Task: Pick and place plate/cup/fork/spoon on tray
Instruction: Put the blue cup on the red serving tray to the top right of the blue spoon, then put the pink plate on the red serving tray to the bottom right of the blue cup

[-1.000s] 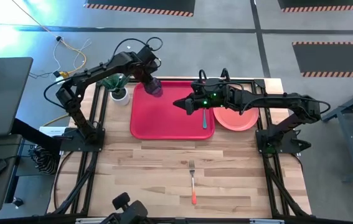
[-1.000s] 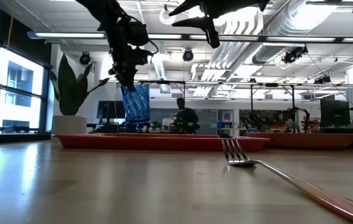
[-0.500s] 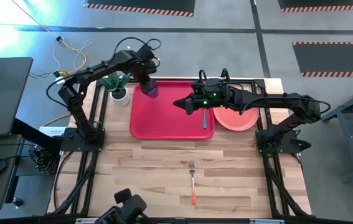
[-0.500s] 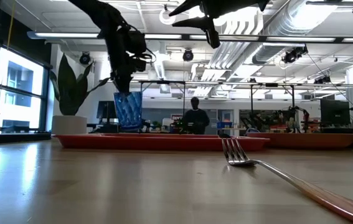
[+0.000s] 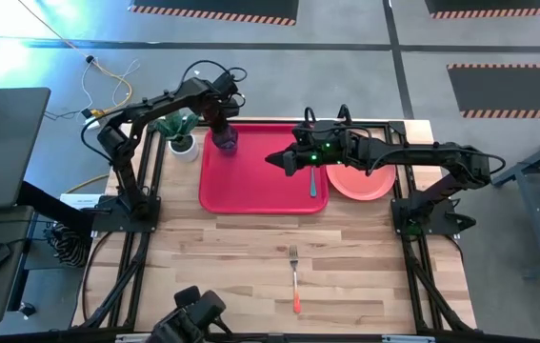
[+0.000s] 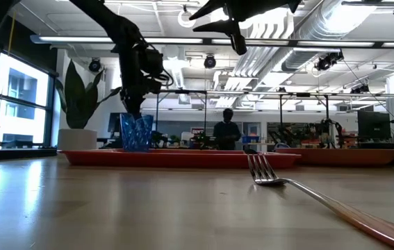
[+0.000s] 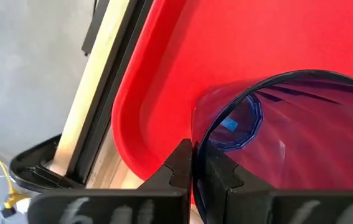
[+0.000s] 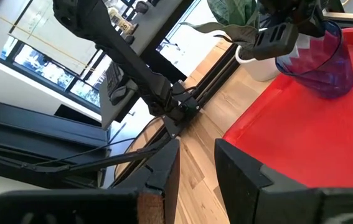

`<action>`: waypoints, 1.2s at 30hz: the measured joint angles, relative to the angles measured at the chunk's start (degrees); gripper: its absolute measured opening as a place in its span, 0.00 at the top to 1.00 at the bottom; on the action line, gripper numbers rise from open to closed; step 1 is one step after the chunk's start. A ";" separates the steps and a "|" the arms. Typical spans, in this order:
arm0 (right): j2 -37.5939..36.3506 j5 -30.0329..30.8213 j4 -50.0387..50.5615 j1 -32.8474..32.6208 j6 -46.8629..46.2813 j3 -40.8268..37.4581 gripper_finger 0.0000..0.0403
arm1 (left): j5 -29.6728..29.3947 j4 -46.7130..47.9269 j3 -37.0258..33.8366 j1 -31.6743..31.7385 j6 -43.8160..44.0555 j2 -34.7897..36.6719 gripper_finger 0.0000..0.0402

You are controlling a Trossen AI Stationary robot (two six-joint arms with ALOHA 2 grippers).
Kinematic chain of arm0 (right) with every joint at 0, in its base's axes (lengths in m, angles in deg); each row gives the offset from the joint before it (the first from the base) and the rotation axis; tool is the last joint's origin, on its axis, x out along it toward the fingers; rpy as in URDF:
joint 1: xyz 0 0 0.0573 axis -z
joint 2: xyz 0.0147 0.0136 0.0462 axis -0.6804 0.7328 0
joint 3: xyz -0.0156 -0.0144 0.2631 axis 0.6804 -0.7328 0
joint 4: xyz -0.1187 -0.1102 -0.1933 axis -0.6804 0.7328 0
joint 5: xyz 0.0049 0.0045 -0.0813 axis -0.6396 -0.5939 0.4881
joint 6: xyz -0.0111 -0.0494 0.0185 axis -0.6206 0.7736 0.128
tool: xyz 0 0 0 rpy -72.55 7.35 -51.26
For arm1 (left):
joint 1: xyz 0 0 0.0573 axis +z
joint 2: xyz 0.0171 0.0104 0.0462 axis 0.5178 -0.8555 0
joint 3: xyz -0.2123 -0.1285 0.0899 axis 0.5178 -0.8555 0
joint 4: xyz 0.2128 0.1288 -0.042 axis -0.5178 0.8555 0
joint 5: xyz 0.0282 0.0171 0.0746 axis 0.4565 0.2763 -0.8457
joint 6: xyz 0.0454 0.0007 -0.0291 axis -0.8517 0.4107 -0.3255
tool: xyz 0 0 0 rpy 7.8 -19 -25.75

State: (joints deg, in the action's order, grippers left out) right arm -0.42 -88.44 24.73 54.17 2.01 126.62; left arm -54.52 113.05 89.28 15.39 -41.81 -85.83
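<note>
1. Right now the cup [image 5: 226, 139] is standing upright on the tray [image 5: 250, 191], in the far corner nearest the left arm, with its base appearing to touch the red floor in the low view.
2. Directly above it the left gripper [image 5: 220, 116] is pinching the cup's rim, one finger inside the wall and one outside, as the left wrist view is showing; the fingers are closed on the cup, so the coming move is probably an opening and a straight lift.
3. Nearer the tray's right edge the spoon [image 5: 313, 178] is lying with its long axis running near to far, under the right gripper [image 5: 277, 158].
4. That right gripper is hovering over the tray with its fingers slightly apart and holding nothing.
5. Just beside the tray's right edge the plate [image 5: 365, 181] is resting on the table, partly under the right arm.
6. Well apart, toward the near edge, the fork [image 5: 294, 276] is lying tines toward the tray, roughly midway between the arms, perhaps slightly nearer the right.
</note>
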 joint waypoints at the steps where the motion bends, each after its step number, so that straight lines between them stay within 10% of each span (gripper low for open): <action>1: 0.00 0.01 -0.01 -0.01 0.00 0.00 0.77 | 0.14 0.02 0.00 0.18 0.29 -0.21 0.99; 36: 0.00 0.02 0.05 -0.01 0.00 0.00 0.77 | -1.90 -0.30 0.00 0.73 2.53 -0.60 0.76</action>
State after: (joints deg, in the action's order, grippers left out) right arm -0.42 -88.43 24.78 54.16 2.01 126.62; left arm -56.42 112.75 89.28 16.12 -39.28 -86.44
